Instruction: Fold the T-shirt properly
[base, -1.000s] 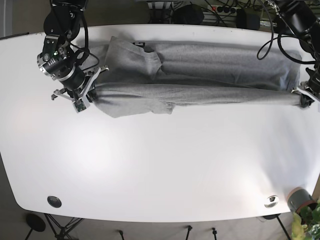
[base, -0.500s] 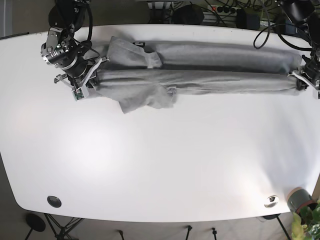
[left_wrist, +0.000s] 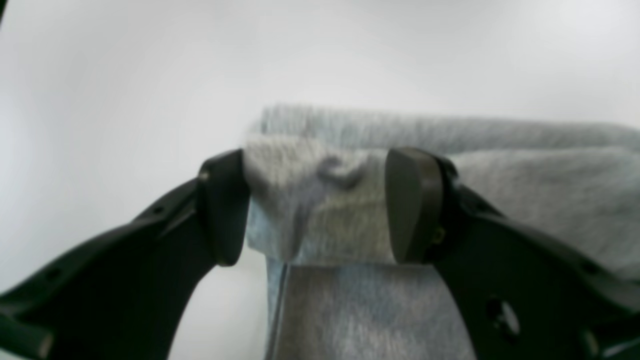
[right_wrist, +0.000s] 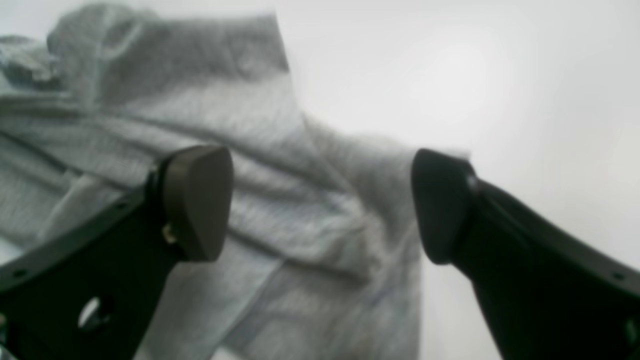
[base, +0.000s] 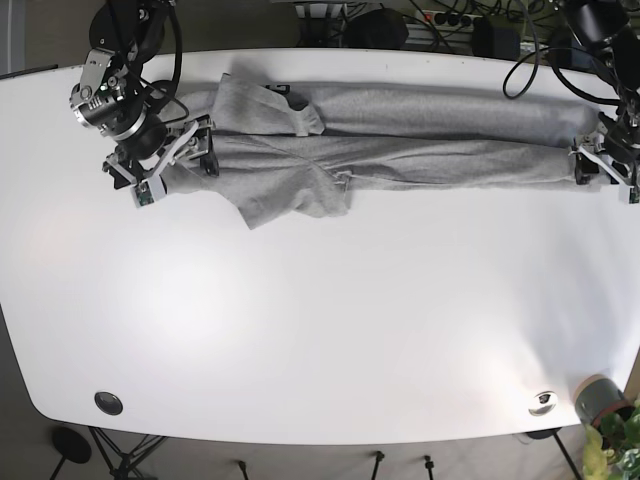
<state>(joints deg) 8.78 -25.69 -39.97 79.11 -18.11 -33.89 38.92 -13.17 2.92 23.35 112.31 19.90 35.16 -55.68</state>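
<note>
The grey T-shirt (base: 420, 150) lies stretched in a long folded band across the back of the white table (base: 320, 330), with one sleeve flap (base: 295, 200) sticking out toward the front. My left gripper (base: 603, 165) is at the shirt's right end. In the left wrist view it (left_wrist: 317, 205) is open, with a bunched fold of the shirt (left_wrist: 320, 215) between the pads. My right gripper (base: 175, 160) is at the shirt's left end. In the right wrist view it (right_wrist: 320, 205) is wide open above the rumpled cloth (right_wrist: 280, 210).
A black round cap (base: 108, 403) and a silver disc (base: 543, 402) sit near the table's front edge. A pot with a plant (base: 603, 405) stands off the front right corner. Cables and dark gear (base: 400, 25) lie behind the table.
Both arms carried the shirt's near fold toward the back and laid it against the far half. Both grippers, shut on the shirt's ends before, now stand open.
</note>
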